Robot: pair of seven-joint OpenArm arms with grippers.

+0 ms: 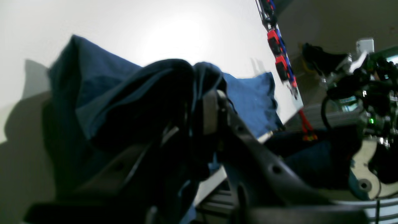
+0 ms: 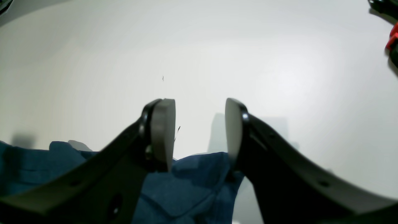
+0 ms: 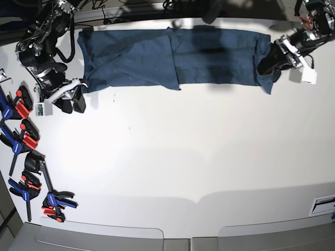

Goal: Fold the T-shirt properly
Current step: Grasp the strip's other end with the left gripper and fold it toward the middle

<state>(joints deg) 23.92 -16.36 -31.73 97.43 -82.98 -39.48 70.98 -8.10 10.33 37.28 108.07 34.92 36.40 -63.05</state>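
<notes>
The dark navy T-shirt (image 3: 172, 57) lies stretched along the table's far edge, its right end bunched up. My left gripper (image 3: 265, 66), at the right of the base view, is shut on that bunched end. In the left wrist view the cloth (image 1: 124, 102) drapes over the gripper (image 1: 202, 112) and hides the fingertips. My right gripper (image 3: 73, 103) stands open just off the shirt's near left corner. In the right wrist view its two pale pads (image 2: 163, 133) are apart with nothing between them, and the shirt's edge (image 2: 186, 186) lies under the gripper (image 2: 199, 133).
The white table (image 3: 183, 157) stretches toward the near edge. Several red, blue and black clamps (image 3: 23, 138) line its left side, also seen as clamps (image 1: 278, 46) in the left wrist view. Grey panels (image 3: 99, 238) border the front edge.
</notes>
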